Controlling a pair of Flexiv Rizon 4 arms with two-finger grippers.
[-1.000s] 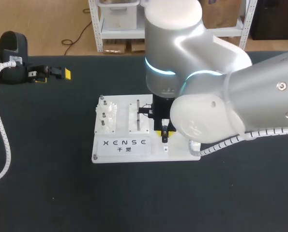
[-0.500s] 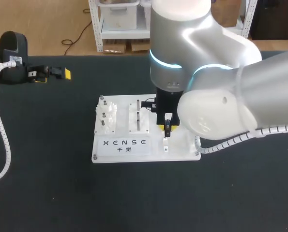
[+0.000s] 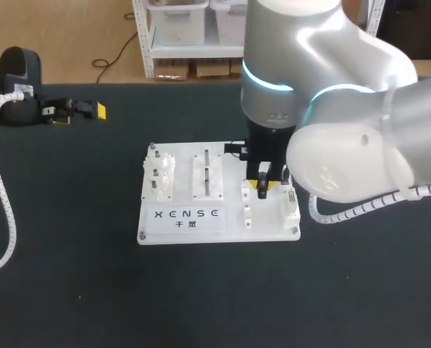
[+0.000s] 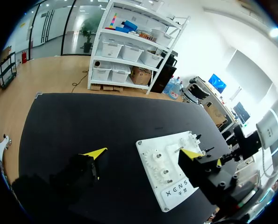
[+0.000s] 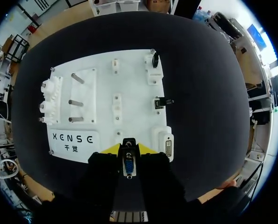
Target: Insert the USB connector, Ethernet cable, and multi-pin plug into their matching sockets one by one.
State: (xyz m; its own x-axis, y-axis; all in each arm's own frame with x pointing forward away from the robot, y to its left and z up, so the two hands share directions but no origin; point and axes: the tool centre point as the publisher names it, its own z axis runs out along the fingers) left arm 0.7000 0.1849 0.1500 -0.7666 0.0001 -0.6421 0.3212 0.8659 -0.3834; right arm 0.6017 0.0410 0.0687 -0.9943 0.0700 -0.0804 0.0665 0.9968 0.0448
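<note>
Meanwhile our right hand [image 3: 263,188], clenched on the multi-pin plug [image 5: 128,167], had shifted along the white board [image 3: 182,228] toward the bench's [image 3: 360,290] right edge, nearing its matching socket [image 5: 167,146]; insertion looked next.

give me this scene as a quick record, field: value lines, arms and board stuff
table: black, with a white board on it
right gripper: above the board's right part, fingers shut on the plug
plug: multi-pin, blue face, pointing down at the board
multi-pin socket: on the board's right edge, empty, just beside the plug
other sockets: two further along that edge seem to hold dark plugs
left gripper: open, holding nothing, off the board at the table's far left
step: plug not yet inserted
</note>
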